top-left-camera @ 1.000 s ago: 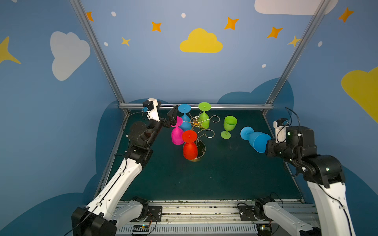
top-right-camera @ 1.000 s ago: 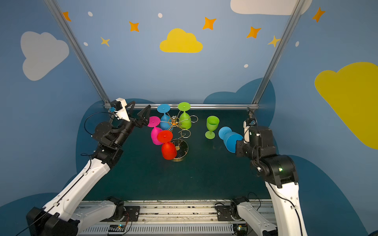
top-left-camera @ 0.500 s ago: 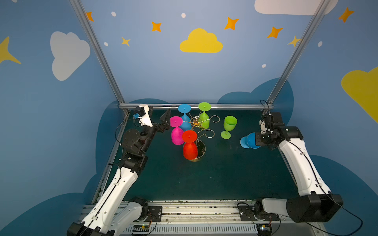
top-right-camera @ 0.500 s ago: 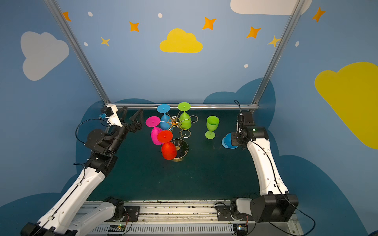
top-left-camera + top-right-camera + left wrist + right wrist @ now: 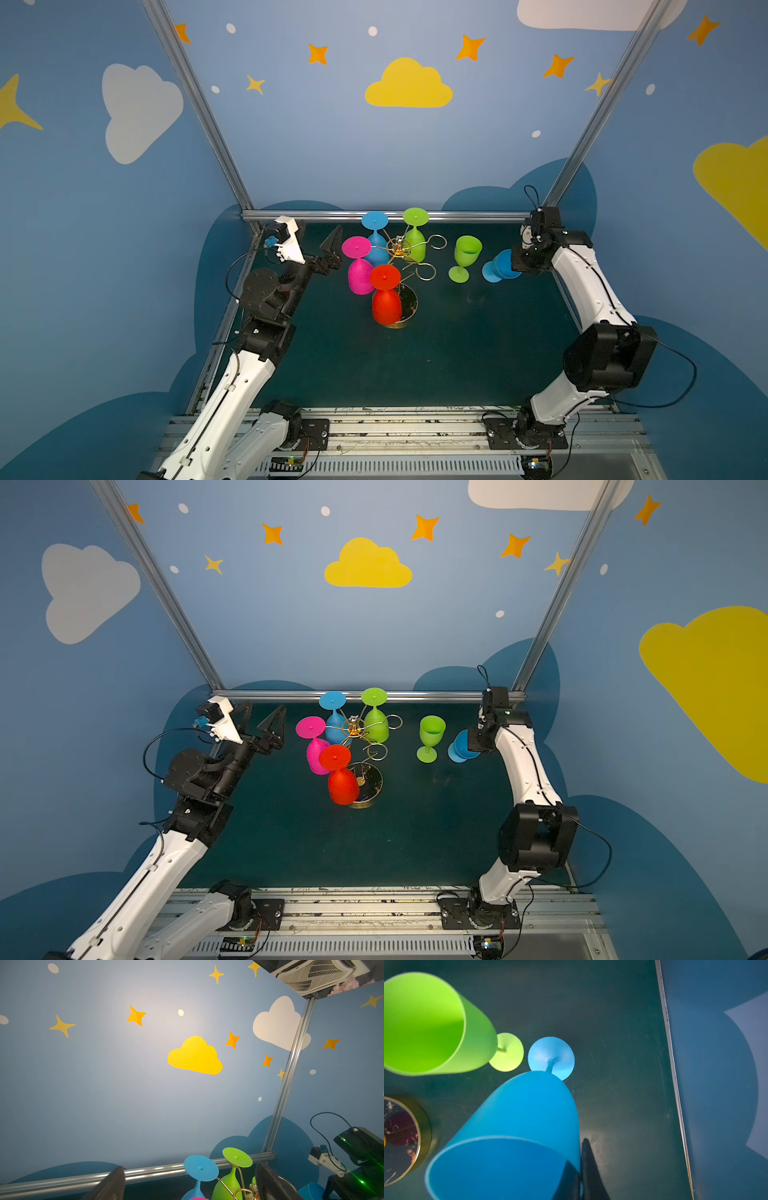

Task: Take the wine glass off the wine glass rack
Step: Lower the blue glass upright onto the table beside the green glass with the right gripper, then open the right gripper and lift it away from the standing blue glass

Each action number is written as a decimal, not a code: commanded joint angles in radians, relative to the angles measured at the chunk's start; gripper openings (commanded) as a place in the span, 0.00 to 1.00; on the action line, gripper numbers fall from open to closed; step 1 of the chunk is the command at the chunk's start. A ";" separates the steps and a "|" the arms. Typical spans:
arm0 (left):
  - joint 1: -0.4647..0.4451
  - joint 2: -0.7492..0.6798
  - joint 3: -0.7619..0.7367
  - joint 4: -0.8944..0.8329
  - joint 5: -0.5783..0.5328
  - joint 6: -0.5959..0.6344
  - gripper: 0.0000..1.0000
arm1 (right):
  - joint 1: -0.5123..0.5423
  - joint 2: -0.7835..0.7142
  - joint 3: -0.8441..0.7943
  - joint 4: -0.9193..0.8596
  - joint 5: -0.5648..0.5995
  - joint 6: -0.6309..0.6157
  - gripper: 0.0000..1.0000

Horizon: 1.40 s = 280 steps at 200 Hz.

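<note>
One blue glass in right tool

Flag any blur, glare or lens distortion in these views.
Left wrist view: soft glare patch on the blue back wall, the left gripper with black fingers out of focus. Right wrist view: dim, the gripped blue plastic wine glass soft up close. Both top views: sharp, aluminium frame posts splay from wide-angle distortion.

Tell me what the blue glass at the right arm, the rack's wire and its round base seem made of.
The blue glass is likely plastic: opaque, matte, even colour, nothing showing through. The rack wire looks like thin metal with a gold finish. The base has a dark marbled face, stone or an imitation, I cannot tell which; its glossy gold rim is probably metal.
</note>
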 commanded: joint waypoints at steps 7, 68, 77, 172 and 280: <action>0.006 -0.035 -0.013 -0.029 -0.010 0.023 0.96 | -0.007 0.076 0.089 0.009 -0.021 0.005 0.00; 0.013 -0.081 -0.020 -0.101 -0.020 0.057 0.97 | -0.007 0.387 0.451 -0.284 -0.009 0.043 0.00; 0.014 -0.086 -0.022 -0.110 -0.022 0.062 0.96 | -0.008 0.442 0.522 -0.339 -0.005 0.074 0.00; 0.020 -0.143 -0.039 -0.175 -0.031 0.086 0.97 | -0.016 0.443 0.642 -0.337 -0.139 0.092 0.37; 0.157 -0.083 0.116 -0.562 0.388 -0.361 0.93 | -0.043 -0.125 0.083 0.296 -0.443 0.183 0.60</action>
